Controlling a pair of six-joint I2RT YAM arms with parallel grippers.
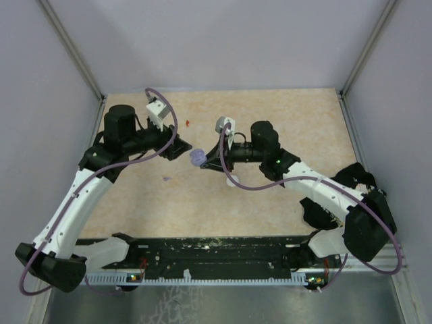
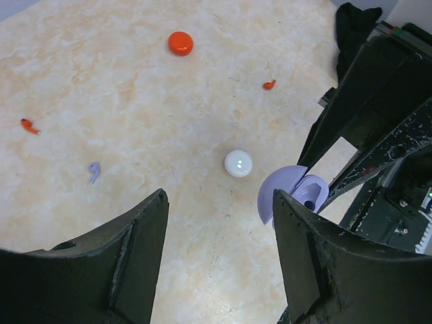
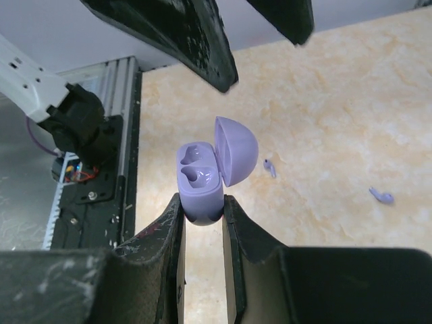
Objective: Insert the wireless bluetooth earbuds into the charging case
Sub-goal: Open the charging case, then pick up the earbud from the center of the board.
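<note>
Right wrist view: right gripper clamped on small lavender plastic charging case. Hinged lid open, both wells empty. Tiny lavender plastic earbuds lie loose on beige tabletop at 3 o'clock of case, apart from it. Left gripper has jaws apart, holding nothing. Tiny red earbuds loose on tabletop too. White ones not seen. Judgement: no bud seated yet; all insertion left.

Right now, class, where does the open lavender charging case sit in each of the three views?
Top view: case at centre, between the arms.
Left wrist: case lower right, partly behind the left gripper.
Right wrist: case at centre, lid open.
Shared landmark: the right gripper clamping it.
</note>
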